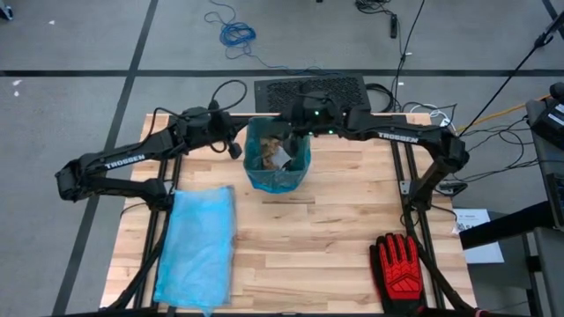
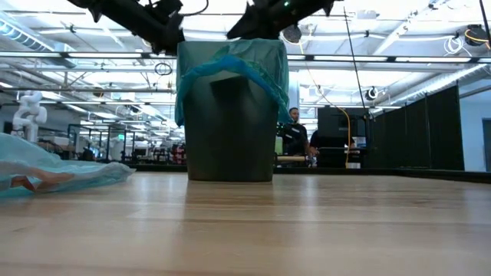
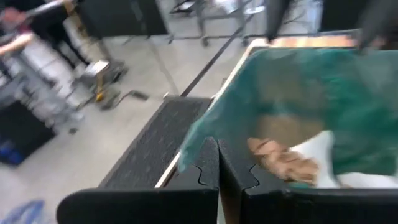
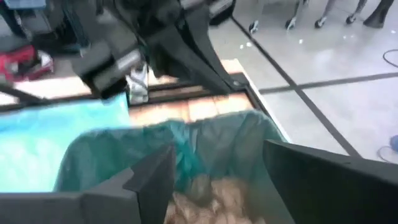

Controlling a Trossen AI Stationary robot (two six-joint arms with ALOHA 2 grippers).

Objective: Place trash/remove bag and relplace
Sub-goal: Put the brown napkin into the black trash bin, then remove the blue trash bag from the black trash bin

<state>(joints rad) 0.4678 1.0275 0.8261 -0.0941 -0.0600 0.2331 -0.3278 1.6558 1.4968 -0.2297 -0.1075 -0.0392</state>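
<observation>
High view: left gripper (image 1: 234, 148) fingers closed together at bin (image 1: 277, 167) rim; right gripper (image 1: 295, 132) fingers spread apart over bin opening. Trash (image 1: 275, 155) inside teal-lined bin. Wooden desk (image 1: 335, 229): spare blue bag (image 1: 197, 246), red glove (image 1: 401, 264).

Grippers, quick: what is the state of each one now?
Left gripper: shut, at the bin's rim, holding nothing that can be seen.
Right gripper: open, above the bin liner, holding nothing.

Red glove (image 1: 398, 267) near table (image 1: 335, 229) corner; person (image 2: 292, 138) behind.
</observation>
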